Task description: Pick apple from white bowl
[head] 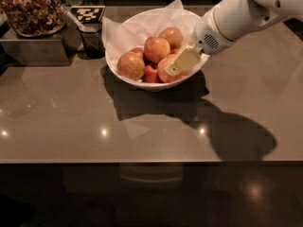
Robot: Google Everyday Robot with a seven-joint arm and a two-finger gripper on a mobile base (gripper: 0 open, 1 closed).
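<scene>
The apple (pixel 163 64), yellow-orange with a reddish blush, lies at the front right of the white bowl (pixel 150 86), against the other apples (pixel 156 49) heaped on crumpled white paper (pixel 113 32). The gripper (pixel 174 69) reaches in from the right over the bowl's rim and lies directly across this apple, its pale tip covering the apple's right half. Whether it is spread or has closed on the fruit cannot be told. The bowl stands on a brown counter (pixel 142 131), with a clear container of nuts (pixel 31 8) well apart at the far left.
</scene>
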